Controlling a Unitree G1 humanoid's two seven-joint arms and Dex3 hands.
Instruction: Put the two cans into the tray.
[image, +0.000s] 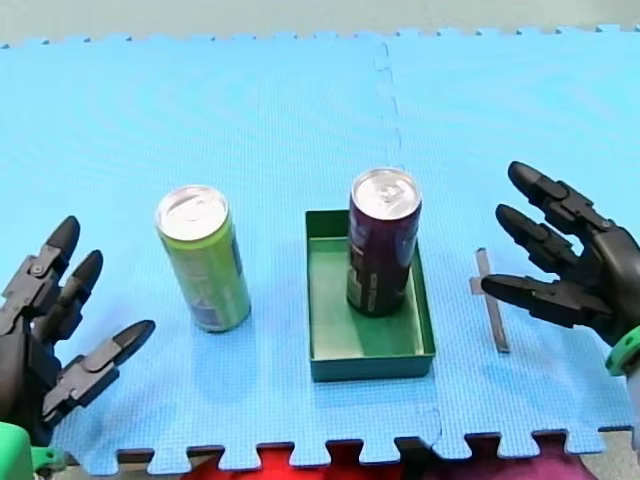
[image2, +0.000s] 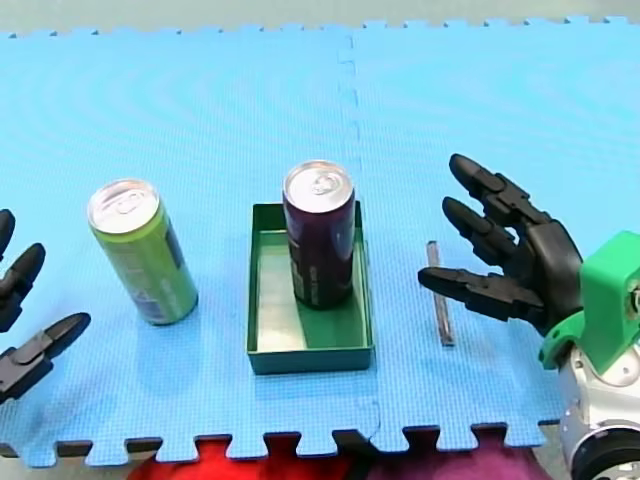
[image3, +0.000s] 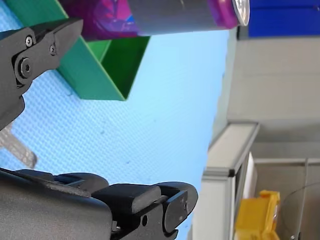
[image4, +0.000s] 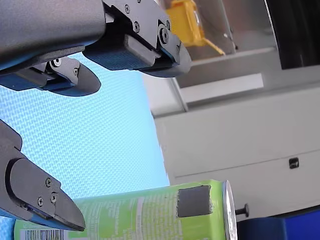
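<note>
A purple can (image: 381, 243) stands upright inside the green tray (image: 325, 300), toward its far right side. A green can (image: 204, 259) stands upright on the blue mat, left of the tray. My left hand (image: 60, 335) is at the near left, apart from the green can and holding nothing. My right hand (image: 560, 265) is to the right of the tray, apart from it and holding nothing. The first wrist view shows the purple can (image3: 165, 15) and the tray (image3: 95, 75); the second wrist view shows the green can (image4: 145, 212).
A thin grey strip (image: 491, 300) lies on the blue foam mat (image: 280, 120) between the tray and my right hand. The mat's jagged near edge (image: 300, 455) runs along the front, with red and purple surfaces beyond it.
</note>
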